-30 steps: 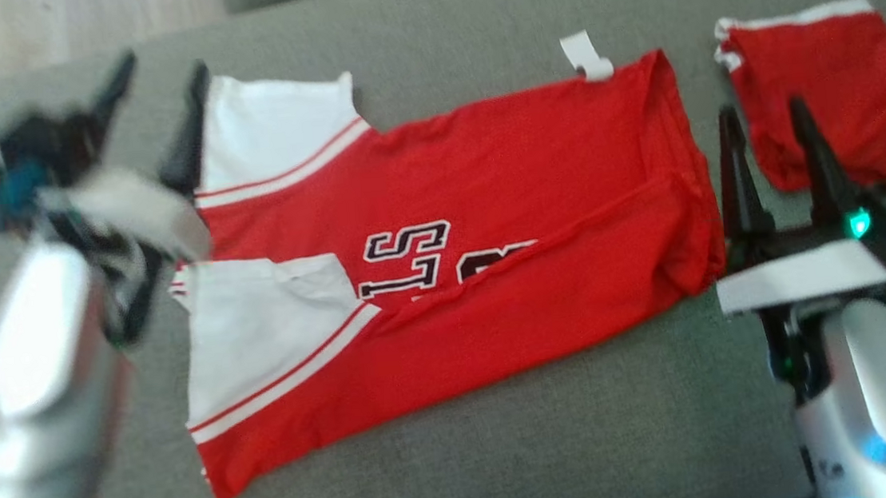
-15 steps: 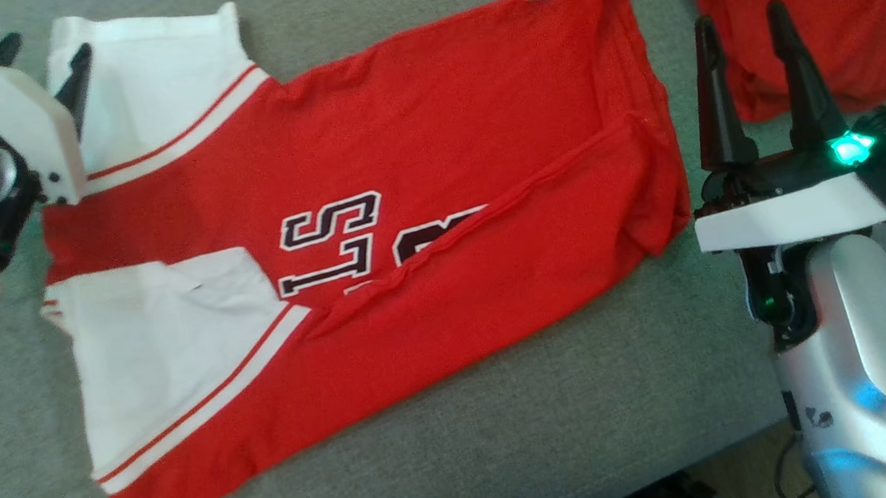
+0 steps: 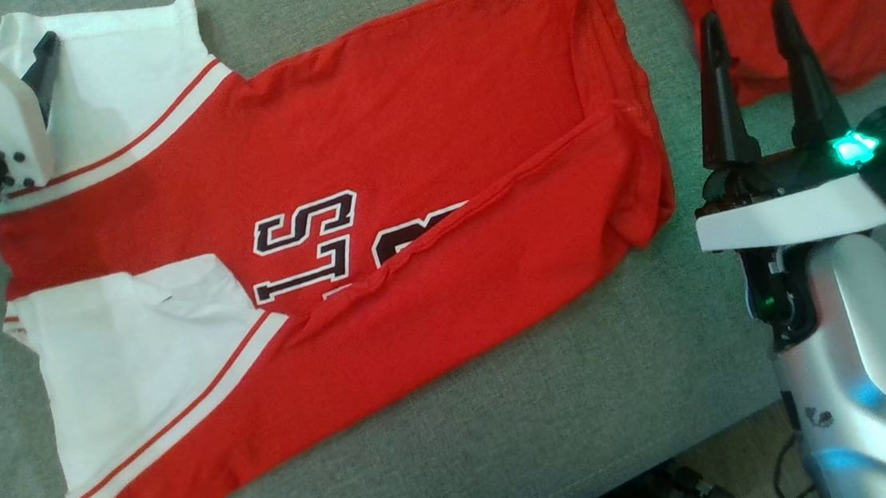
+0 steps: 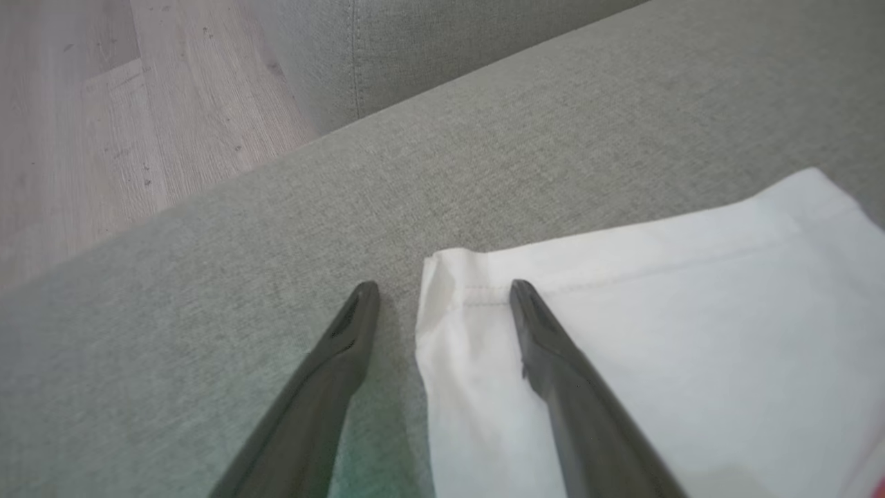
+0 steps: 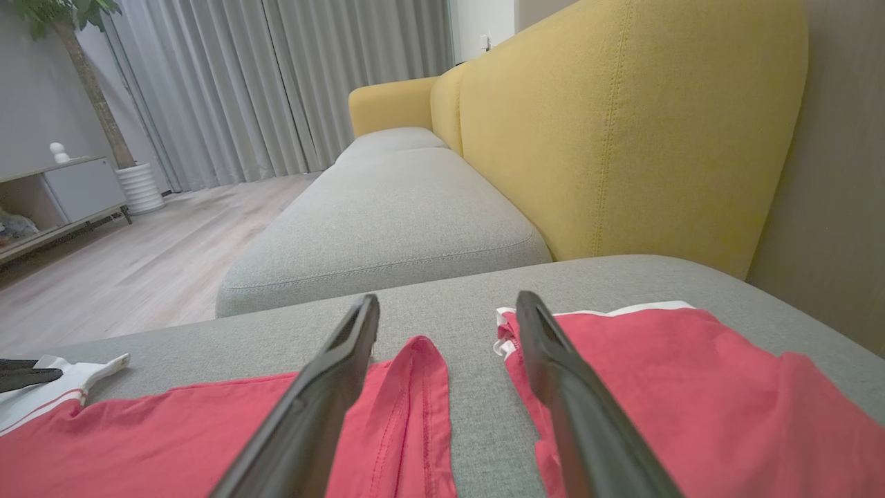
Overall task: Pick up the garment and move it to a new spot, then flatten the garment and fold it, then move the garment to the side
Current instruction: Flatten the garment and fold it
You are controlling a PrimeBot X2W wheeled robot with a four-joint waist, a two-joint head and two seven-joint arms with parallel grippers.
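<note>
The garment (image 3: 416,123) is a red jersey with white sleeves and dark lettering. It lies spread on the grey cushion (image 3: 554,424), its near long edge folded over the lettering. My left gripper (image 3: 8,42) is open at the far white sleeve (image 3: 114,69). In the left wrist view the left gripper (image 4: 444,287) straddles the sleeve's corner (image 4: 657,311), one finger over the cloth and one over the cushion. My right gripper (image 3: 745,11) stands open just right of the jersey's hem (image 5: 415,387), and the right gripper (image 5: 448,299) holds nothing.
A second red garment (image 3: 791,10) lies folded at the far right, close behind my right fingers. A yellow backrest (image 5: 622,124) rises beyond it. The cushion's near edge (image 3: 708,442) drops to cables and floor at lower right. Wooden floor (image 4: 104,124) lies past the left end.
The head camera has tilted, so the whole picture has shifted up and left. My left gripper has settled from a blurred move at the far sleeve's corner. The right gripper stays beside the hem.
</note>
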